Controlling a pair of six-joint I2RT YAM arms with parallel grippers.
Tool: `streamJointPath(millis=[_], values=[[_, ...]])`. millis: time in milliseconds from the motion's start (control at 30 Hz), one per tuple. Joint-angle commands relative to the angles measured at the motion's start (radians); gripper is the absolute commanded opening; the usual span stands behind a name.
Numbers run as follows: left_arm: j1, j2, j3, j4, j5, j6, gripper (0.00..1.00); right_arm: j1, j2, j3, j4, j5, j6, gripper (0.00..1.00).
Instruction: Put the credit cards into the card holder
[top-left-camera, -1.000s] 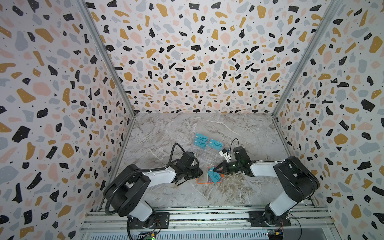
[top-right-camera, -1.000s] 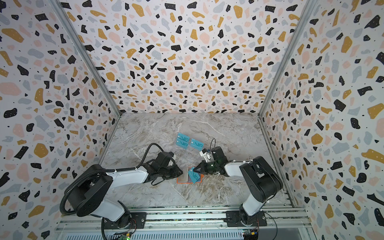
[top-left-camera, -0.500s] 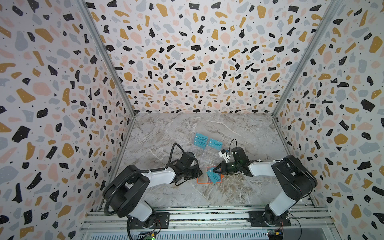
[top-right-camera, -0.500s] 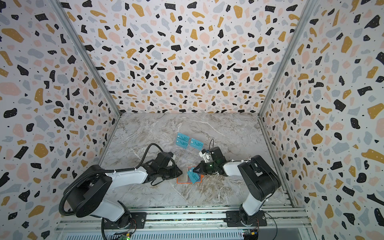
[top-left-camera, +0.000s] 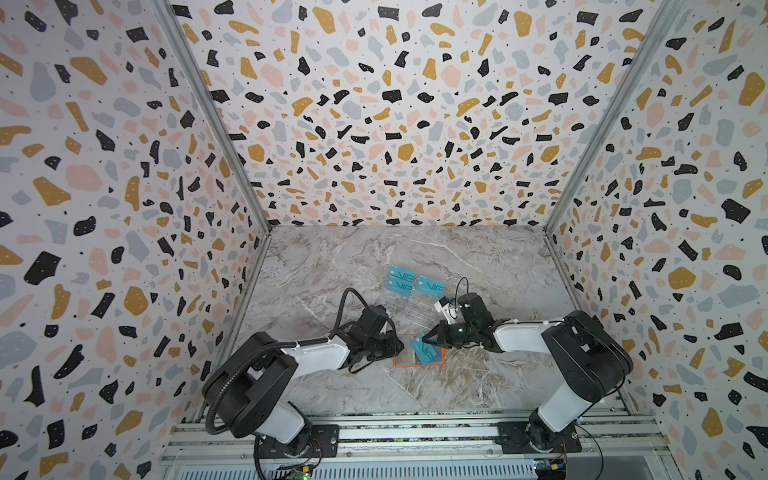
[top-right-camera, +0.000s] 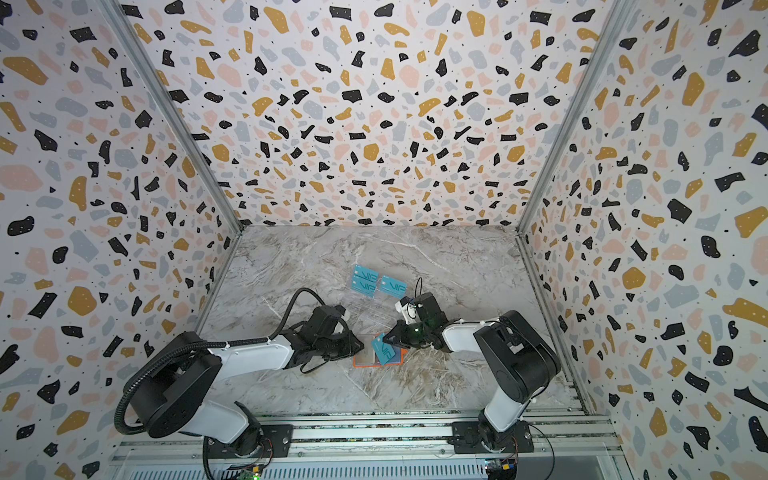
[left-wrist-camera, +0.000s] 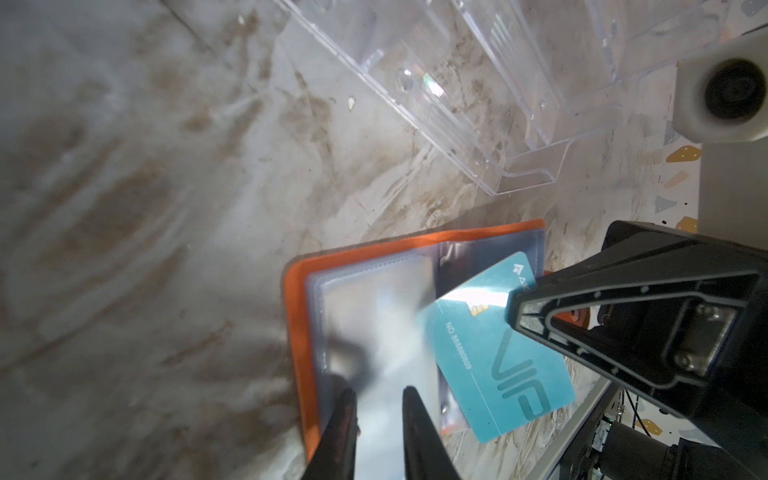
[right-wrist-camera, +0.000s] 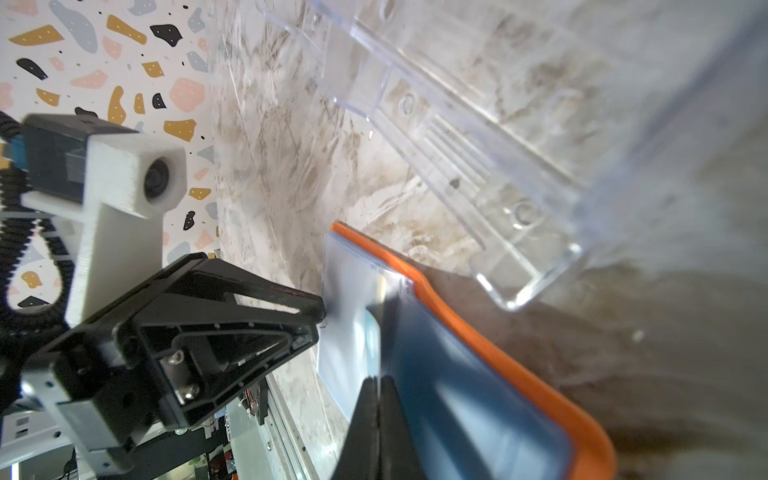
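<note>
On the marble tabletop (top-left-camera: 332, 270), lower centre, your right claw (top-left-camera: 429, 340) clamps a teal plastic VIP card (top-left-camera: 422, 353) over the open orange folding card holder (top-left-camera: 399, 365). The left claw (top-left-camera: 398, 345) is part open at its sleeve. No card seems inserted; three cards (top-left-camera: 430, 286) wait above.

The teal card (left-wrist-camera: 498, 353) pinched in my right gripper (left-wrist-camera: 515, 307) carries the only print seen close up. Large letters in a darker teal spell "VIP" along its length. Beside them, in small white type, is "NO" followed by a row of digits, mostly eights, the last few too soft to be sure of. At one corner a small white triangular logo sits above a word beginning with "A"; my finger hides the rest. In both top views, the three teal cards (top-left-camera: 401, 279) (top-right-camera: 365, 279) standing in the clear stand (top-left-camera: 409, 309) each show the same big "VIP". Their smaller print is too tiny to read.
</note>
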Motion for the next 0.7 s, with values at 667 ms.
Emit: streamJointPath(millis=[667], values=[[-0.006, -0.024, -0.064, 0.054, 0.028, -0.017, 0.17, 0.058, 0.042, -0.115, 0.324, 0.111, 0.228, 0.0]])
